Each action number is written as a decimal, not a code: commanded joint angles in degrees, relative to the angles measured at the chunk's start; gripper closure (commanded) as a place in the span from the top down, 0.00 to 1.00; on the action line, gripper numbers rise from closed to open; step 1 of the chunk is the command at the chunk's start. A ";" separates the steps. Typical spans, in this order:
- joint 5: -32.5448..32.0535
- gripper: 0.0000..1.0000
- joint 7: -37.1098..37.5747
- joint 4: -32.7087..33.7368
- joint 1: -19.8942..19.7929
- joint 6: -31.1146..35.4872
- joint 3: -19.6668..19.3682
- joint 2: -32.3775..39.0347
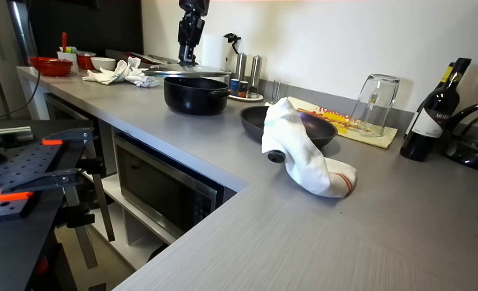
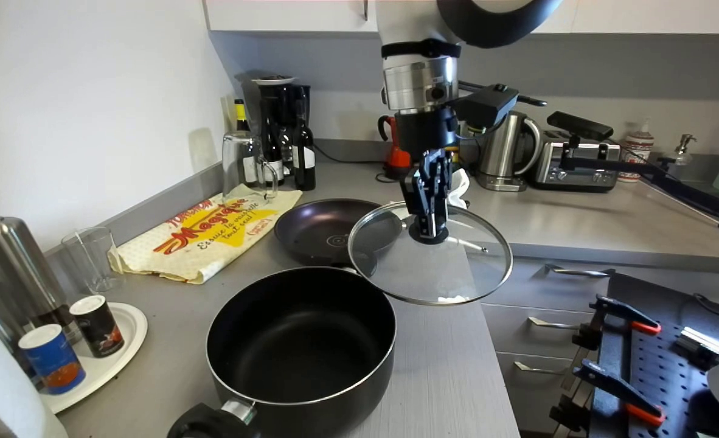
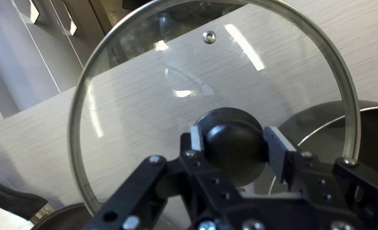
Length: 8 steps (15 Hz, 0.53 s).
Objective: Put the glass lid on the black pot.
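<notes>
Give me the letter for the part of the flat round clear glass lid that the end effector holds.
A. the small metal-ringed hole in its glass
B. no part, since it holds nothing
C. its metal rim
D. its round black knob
D: in the wrist view, the black end effector pinches the round black knob from both sides, in the middle of the flat round clear glass lid.

Centre-right in an exterior view, a white cloth (image 1: 305, 153) partly hides a frying pan (image 1: 320, 127); farther right, a glass jug (image 1: 388, 93) stands on a yellow towel (image 1: 332, 117). A kettle (image 2: 501, 152) and toaster (image 2: 575, 181) stand upper right in an exterior view.
</notes>
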 commanded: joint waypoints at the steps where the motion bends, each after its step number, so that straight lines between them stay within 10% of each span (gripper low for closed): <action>1: -1.66 0.25 2.25 6.58 1.76 -3.36 0.53 4.51; 8: -3.41 0.25 2.85 14.61 5.61 -4.47 1.09 11.89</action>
